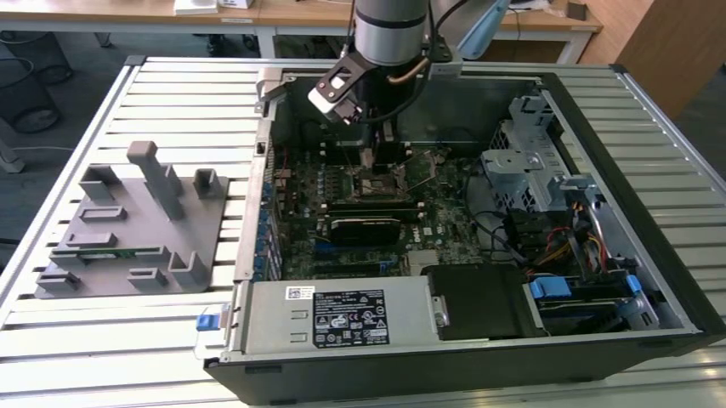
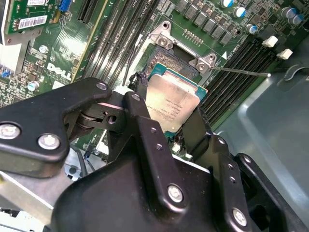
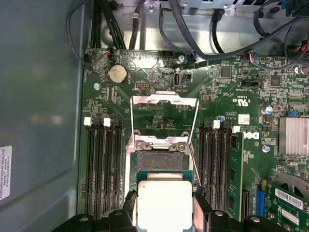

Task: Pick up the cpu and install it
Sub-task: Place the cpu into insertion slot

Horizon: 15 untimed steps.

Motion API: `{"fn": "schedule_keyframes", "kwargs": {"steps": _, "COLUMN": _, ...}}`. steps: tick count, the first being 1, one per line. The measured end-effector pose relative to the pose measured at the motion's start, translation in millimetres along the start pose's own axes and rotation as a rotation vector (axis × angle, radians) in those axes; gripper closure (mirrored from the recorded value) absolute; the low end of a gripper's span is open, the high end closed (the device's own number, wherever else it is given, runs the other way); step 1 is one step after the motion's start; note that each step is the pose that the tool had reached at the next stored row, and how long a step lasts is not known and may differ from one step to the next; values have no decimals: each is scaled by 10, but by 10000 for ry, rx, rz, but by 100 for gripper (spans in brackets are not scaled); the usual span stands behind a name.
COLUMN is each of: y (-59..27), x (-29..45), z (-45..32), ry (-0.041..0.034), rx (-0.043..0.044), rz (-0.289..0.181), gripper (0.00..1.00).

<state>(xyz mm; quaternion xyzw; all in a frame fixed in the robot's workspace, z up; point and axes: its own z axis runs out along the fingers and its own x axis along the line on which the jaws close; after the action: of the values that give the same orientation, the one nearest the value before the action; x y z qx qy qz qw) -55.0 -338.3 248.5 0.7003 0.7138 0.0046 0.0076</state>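
We see the gripper [image 2: 168, 113] clamped on the cpu [image 3: 164, 205] by two opposite edges, holding it just over the open socket [image 3: 157, 160] on the motherboard [image 3: 145, 72]; the socket's metal frame [image 3: 164, 100] lies swung open beyond the socket

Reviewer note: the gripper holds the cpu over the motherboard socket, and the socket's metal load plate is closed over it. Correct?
Not quite: the load plate is flipped open, leaving the socket exposed, as the first wrist view shows. The gripper does hold the cpu over it.
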Motion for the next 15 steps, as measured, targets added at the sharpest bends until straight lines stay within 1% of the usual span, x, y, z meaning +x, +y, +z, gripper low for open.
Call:
{"fn": "schedule_keyframes", "kwargs": {"steps": 10, "y": -1, "x": 0, "z": 40, "ry": -1, "rx": 0, "rz": 0, "gripper": 46}}
{"fn": "schedule_keyframes", "kwargs": {"steps": 15, "y": -1, "x": 14, "z": 92, "ry": -1, "rx": 1, "rz": 1, "gripper": 46}}
